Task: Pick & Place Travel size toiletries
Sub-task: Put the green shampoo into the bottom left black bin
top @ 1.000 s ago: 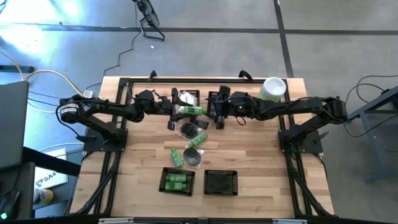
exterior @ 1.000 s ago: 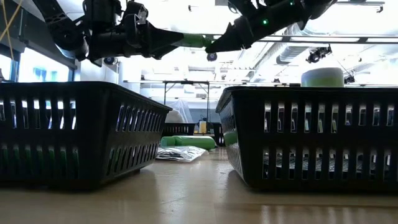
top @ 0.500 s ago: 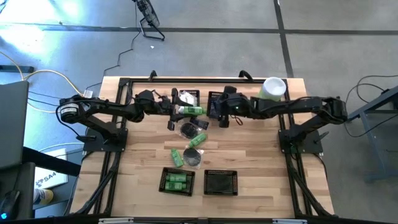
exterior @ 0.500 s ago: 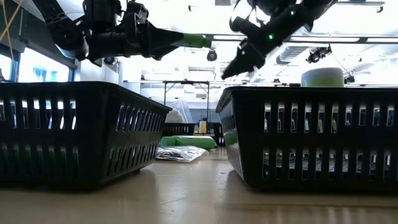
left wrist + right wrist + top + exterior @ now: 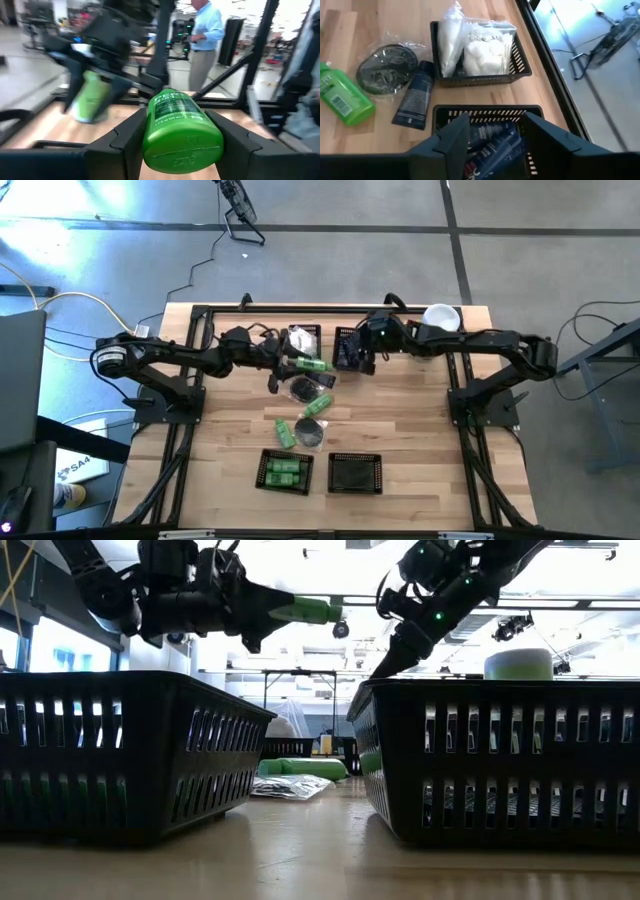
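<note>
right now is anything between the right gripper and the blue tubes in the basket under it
Nothing visible. The right gripper hangs open directly over the basket, with the dark blue tubes showing between its fingers.

On the pale wooden worktop [image 5: 400, 420], the left end effector [image 5: 290, 361] is at the far middle and holds a bright green bottle [image 5: 310, 364] just beside a black mesh basket with white packets [image 5: 303, 337]. The right end effector [image 5: 350, 358] hangs over a second black mesh basket with dark blue tubes [image 5: 344, 350], and a pale-green cylinder with a white lid [image 5: 441, 317] stands at the far right corner. Between these and the near edge lie a dark disc in clear wrap [image 5: 302, 388], a dark blue tube [image 5: 319, 403], a green bottle [image 5: 284, 432] and a grey disc [image 5: 311, 434], and near the front edge stand a black basket with green bottles [image 5: 285, 471] and another black basket [image 5: 355, 474].
</note>
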Controlling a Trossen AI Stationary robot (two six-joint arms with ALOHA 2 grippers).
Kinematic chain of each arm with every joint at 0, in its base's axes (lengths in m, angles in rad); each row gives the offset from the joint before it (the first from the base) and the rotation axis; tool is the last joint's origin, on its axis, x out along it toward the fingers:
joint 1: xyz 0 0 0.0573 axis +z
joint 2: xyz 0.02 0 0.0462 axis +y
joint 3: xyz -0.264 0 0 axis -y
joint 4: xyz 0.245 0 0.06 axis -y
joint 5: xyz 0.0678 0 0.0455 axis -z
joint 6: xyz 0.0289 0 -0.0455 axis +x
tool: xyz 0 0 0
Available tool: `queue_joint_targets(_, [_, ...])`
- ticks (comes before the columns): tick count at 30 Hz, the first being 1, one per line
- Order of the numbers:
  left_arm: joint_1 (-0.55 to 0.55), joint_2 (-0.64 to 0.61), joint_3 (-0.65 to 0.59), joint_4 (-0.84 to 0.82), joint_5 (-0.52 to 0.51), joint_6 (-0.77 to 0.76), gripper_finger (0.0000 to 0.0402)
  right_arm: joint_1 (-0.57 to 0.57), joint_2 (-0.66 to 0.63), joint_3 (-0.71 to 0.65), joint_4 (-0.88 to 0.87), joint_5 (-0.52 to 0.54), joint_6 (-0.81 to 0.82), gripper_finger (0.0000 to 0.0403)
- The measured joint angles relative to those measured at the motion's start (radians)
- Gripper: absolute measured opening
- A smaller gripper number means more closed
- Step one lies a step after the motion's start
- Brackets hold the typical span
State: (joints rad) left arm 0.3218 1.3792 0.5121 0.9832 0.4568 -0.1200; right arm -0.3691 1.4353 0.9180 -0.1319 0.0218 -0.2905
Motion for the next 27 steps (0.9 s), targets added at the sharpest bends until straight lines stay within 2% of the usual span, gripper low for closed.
queue_joint_targets(7, [-0.122, -0.002, 0.0, -0.051, -0.041, -0.097, 0.018, -0.08, 0.0, 0.0, -0.001, -0.198, 0.002, 0.0115])
queue_joint_targets(13, [-0.264, -0.002, 0.0, -0.133, -0.092, -0.254, 0.018, -0.1, 0.0, 0.0, 0.002, -0.288, 0.001, 0.0083])
queue_joint_targets(22, [-0.475, -0.002, 0.0, -0.243, -0.13, -0.537, 0.018, -0.098, 0.0, 0.0, 0.008, -0.321, 0.007, 0.0068])
queue_joint_targets(27, [-0.59, -0.002, 0.0, -0.314, -0.237, -0.677, 0.018, -0.097, 0.0, 0.0, 0.008, -0.412, 0.007, 0.0068])
